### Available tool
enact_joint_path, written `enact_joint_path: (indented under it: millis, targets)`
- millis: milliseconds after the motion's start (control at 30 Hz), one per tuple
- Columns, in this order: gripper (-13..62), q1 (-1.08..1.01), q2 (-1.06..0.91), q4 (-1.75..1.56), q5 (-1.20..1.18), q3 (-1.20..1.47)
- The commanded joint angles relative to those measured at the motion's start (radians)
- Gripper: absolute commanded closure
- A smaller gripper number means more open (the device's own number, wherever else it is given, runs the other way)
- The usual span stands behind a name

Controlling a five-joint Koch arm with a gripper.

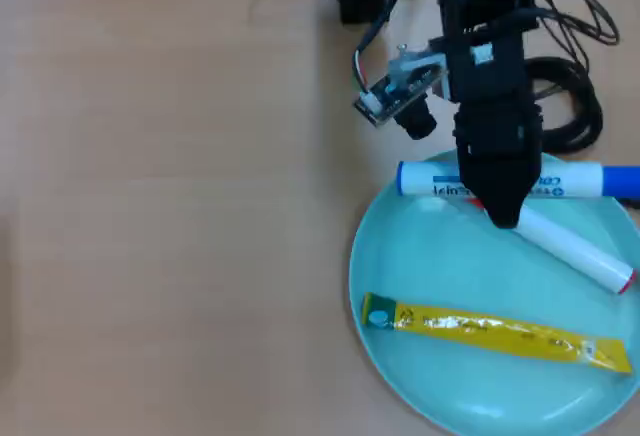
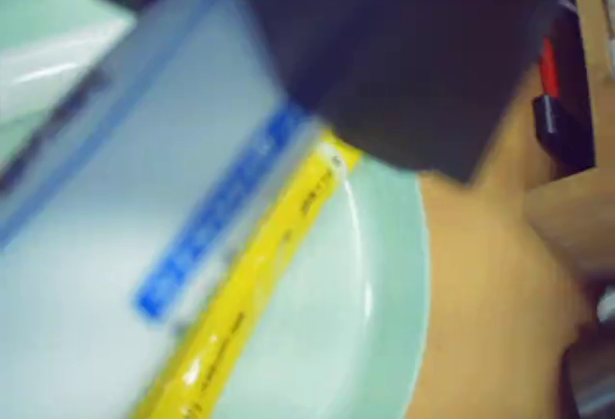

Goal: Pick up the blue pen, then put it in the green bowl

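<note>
The blue pen [image 1: 560, 180] is a white marker with a blue cap and blue label. In the overhead view it lies level across the far rim of the green bowl [image 1: 420, 276], both ends reaching past the rim. My black gripper [image 1: 503, 211] covers the pen's middle and is shut on it. In the wrist view the pen's barrel [image 2: 144, 198] fills the left side, very close and blurred, under the dark jaw. The bowl [image 2: 384, 284] shows below it.
Inside the bowl lie a red-capped white marker [image 1: 580, 254] and a yellow sachet tube [image 1: 495, 331], the sachet tube [image 2: 240, 294] also showing in the wrist view. Black cables [image 1: 575, 106] lie coiled behind the bowl at the right. Bare wooden table [image 1: 160, 206] spreads to the left.
</note>
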State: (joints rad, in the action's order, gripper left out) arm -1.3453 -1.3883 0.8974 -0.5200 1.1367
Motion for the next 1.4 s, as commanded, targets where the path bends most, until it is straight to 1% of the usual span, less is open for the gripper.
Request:
enact_joint_path:
  millis: [0, 200, 600, 833, 1033, 1133, 1367]
  targets:
    - [56.1, 0.005, -0.005, -0.17, 0.011, -0.014]
    - [56.1, -0.006, 0.086, -0.281, 0.011, 0.057]
    - [56.2, 0.0, 0.215, -0.304, 0.009, 0.072]
    - [56.0, 0.008, 0.276, -0.307, 0.008, 0.077]
    - [55.3, 0.018, 0.282, -0.353, 0.008, 0.11]
    - [51.9, 0.021, 0.282, -0.43, 0.009, 0.153]
    - [38.8, 0.028, 0.295, -0.453, 0.009, 0.179]
